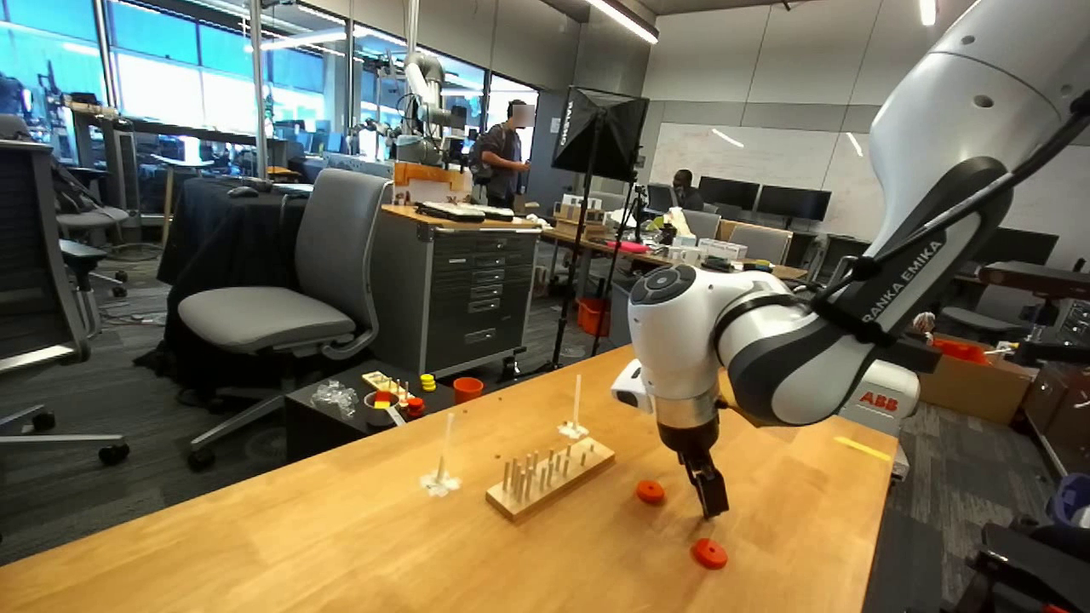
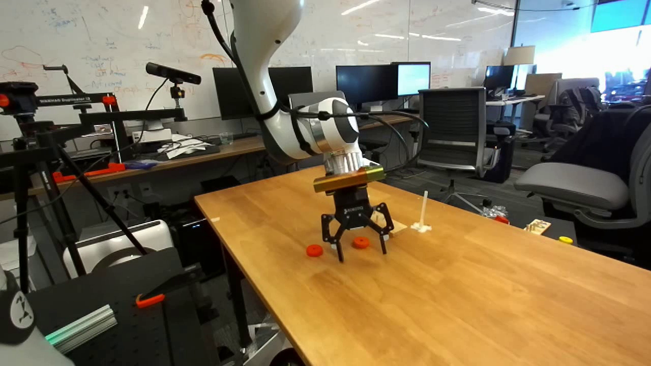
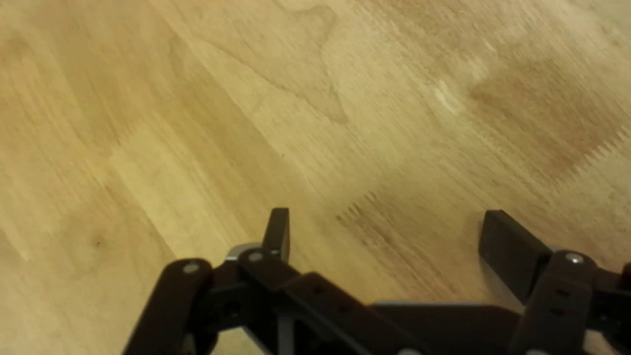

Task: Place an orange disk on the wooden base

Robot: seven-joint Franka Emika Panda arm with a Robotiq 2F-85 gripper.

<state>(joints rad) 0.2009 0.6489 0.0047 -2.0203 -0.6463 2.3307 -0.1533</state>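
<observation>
Pale and pegged, the wooden base (image 1: 554,483) sits on the counter (image 1: 298,536); right of it, in an exterior view, lie one orange disk (image 1: 651,492), then another orange disk (image 1: 709,554), the hand (image 1: 714,512) near both, fingers spread apart.

**Two wide looks, a close third**

In an exterior view you look down across the bench (image 1: 255,553) toward windows (image 1: 157,85) and a drawer cabinet (image 1: 477,298); in an exterior view you face the whiteboard (image 2: 366,25) beyond it. Both stand back, sharing the bench, arm (image 1: 928,128), jaws and orange disks (image 1: 709,553). Your wrist view faces the bench from close above, jaws along its lower edge.
</observation>
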